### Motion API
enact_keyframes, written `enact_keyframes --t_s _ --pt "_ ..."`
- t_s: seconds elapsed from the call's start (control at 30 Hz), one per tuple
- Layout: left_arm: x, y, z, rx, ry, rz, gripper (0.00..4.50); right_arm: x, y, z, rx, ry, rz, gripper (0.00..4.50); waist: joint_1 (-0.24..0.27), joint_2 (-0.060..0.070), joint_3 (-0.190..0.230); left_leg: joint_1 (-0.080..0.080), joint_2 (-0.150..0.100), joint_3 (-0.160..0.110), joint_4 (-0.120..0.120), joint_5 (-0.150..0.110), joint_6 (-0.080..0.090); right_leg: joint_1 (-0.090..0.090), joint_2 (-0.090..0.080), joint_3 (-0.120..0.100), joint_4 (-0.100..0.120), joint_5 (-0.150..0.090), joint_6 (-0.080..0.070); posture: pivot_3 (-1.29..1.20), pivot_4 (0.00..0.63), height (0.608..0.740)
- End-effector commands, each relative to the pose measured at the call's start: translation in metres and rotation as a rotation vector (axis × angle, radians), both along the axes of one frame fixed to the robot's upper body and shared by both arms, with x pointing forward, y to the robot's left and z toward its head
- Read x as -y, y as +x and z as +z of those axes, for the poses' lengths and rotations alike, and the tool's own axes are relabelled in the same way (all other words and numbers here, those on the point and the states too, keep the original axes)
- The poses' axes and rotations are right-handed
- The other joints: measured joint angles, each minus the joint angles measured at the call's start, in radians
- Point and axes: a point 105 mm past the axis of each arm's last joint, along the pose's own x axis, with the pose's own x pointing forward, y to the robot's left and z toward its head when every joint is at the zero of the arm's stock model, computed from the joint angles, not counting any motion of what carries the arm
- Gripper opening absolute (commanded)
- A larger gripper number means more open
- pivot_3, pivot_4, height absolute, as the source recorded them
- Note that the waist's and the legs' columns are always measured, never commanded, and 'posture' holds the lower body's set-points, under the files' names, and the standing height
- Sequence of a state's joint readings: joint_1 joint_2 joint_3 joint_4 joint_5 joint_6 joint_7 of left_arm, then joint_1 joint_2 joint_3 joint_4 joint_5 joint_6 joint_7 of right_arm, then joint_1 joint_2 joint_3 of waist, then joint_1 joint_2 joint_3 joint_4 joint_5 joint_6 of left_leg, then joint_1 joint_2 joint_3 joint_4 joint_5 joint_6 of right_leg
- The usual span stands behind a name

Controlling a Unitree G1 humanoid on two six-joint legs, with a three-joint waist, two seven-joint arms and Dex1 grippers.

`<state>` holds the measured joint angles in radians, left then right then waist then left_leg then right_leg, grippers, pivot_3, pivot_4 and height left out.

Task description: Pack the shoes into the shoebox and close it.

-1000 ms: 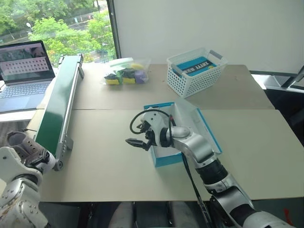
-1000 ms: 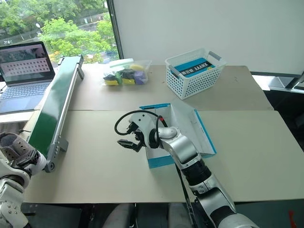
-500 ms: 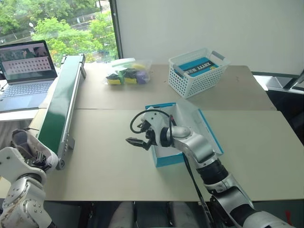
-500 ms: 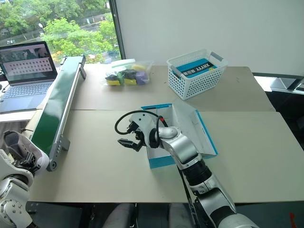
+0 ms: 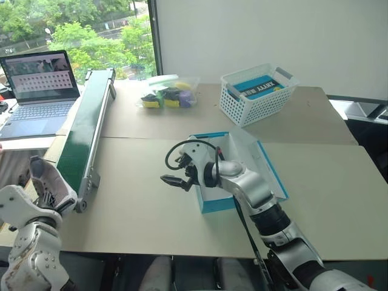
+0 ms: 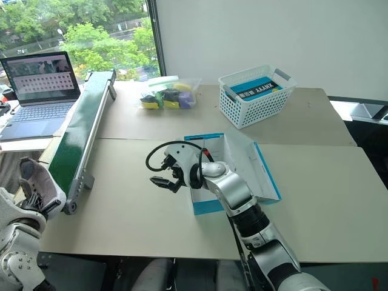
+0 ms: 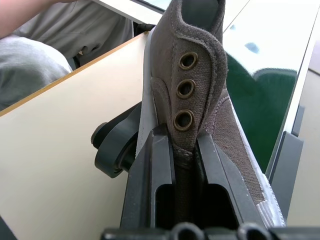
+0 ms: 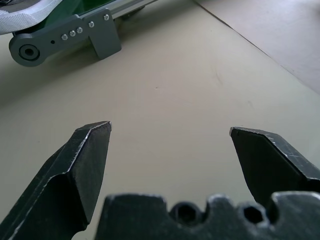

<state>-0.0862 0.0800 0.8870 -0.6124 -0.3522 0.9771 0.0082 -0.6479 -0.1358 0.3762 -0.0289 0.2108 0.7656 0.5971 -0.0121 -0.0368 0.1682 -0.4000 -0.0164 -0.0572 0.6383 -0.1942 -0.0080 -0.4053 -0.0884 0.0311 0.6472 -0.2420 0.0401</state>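
A grey-brown shoe (image 5: pixel 46 180) with a pale sole is off the table's left corner, at the near end of the conveyor. My left gripper (image 7: pixel 182 142) is shut on its eyelet flap, one black finger (image 7: pixel 161 165) on each side of the canvas. The light-blue shoebox (image 5: pixel 216 204) stands open in the middle of the table, white inside, its lid (image 5: pixel 267 170) leaning back to the right. My right gripper (image 5: pixel 176 180) hovers open just left of the box above bare tabletop, its fingertips (image 8: pixel 92 145) far apart with nothing between them.
A long green conveyor (image 5: pixel 85 130) runs along the table's left side. Past it sits an open laptop (image 5: pixel 39 79). At the back stand a white lattice basket (image 5: pixel 257 91) and a clear bag of small items (image 5: pixel 167 96). A person's grey clothing (image 7: pixel 40 55) is close behind the shoe.
My left gripper's fingers have closed on the shoe, which now stands more upright. The whole picture has shifted slightly. The right arm has kept still.
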Motion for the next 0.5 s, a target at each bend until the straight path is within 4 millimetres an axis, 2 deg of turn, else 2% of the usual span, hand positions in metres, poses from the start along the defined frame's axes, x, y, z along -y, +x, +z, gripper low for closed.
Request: enact_keyframes --t_s 0.03,0.1,0.13,0.2,0.27,0.33,0.37,0.43,0.5 --pt "0.014 0.009 0.050 0.250 0.077 -0.069 0.02 0.003 0.009 0.021 0.046 0.066 -0.031 4.50 -0.007 -0.001 0.000 -0.001 0.000 0.000 0.000 0.000 0.000 0.000 0.000 0.000 -0.001 0.000 0.000 0.00 0.150 0.725" --pt "0.033 0.015 0.066 0.343 0.067 -0.164 0.02 0.003 0.012 0.025 -0.010 0.120 -0.056 4.50 -0.009 -0.001 0.000 -0.002 0.000 0.000 0.000 -0.001 0.000 -0.001 0.000 0.000 -0.001 0.000 0.000 0.00 0.150 0.725" --pt "0.050 0.021 0.068 0.366 0.043 -0.254 0.02 0.003 0.014 0.030 -0.089 0.183 -0.071 4.50 -0.009 -0.001 0.000 -0.003 0.000 0.000 0.000 -0.001 0.000 -0.002 0.000 0.000 -0.001 0.000 0.000 0.00 0.150 0.725" --pt "0.086 0.030 0.061 0.353 -0.015 -0.449 0.02 0.000 0.017 0.053 -0.315 0.404 -0.078 4.50 -0.009 -0.001 0.000 -0.006 0.000 0.000 0.000 -0.001 0.000 -0.004 0.000 0.000 -0.001 0.000 0.000 0.00 0.150 0.725" --pt "0.112 0.034 0.055 0.348 -0.070 -0.580 0.02 -0.001 0.016 0.066 -0.496 0.517 -0.031 4.50 -0.012 -0.001 0.000 -0.006 0.001 0.000 0.000 -0.001 0.000 -0.005 0.000 0.001 0.000 0.000 0.000 0.00 0.150 0.725" --pt "0.133 0.036 0.055 0.356 -0.106 -0.687 0.02 0.000 0.016 0.070 -0.636 0.550 -0.006 4.50 -0.006 -0.001 0.001 -0.006 0.000 0.000 0.000 -0.001 0.001 -0.005 0.000 0.002 0.000 0.000 0.000 0.00 0.150 0.725" --pt "0.155 0.038 0.055 0.359 -0.138 -0.789 0.02 -0.001 0.013 0.073 -0.715 0.556 0.033 4.50 -0.005 -0.001 0.000 -0.006 0.000 0.000 0.000 -0.001 0.001 -0.004 0.000 0.001 -0.001 0.000 0.000 0.00 0.150 0.725" --pt "0.182 0.040 0.054 0.354 -0.171 -0.915 0.02 -0.001 0.010 0.081 -0.793 0.563 0.083 4.50 -0.006 0.000 0.001 -0.006 0.001 0.000 0.000 -0.002 0.001 -0.004 0.000 0.000 -0.002 0.000 0.000 0.00 0.150 0.725" --pt "0.192 0.042 0.053 0.345 -0.179 -0.963 0.02 -0.001 0.010 0.087 -0.814 0.566 0.096 4.50 -0.007 0.001 0.001 -0.006 0.001 0.001 0.000 -0.002 0.002 -0.005 0.000 0.001 -0.001 0.000 -0.001 0.00 0.150 0.725"
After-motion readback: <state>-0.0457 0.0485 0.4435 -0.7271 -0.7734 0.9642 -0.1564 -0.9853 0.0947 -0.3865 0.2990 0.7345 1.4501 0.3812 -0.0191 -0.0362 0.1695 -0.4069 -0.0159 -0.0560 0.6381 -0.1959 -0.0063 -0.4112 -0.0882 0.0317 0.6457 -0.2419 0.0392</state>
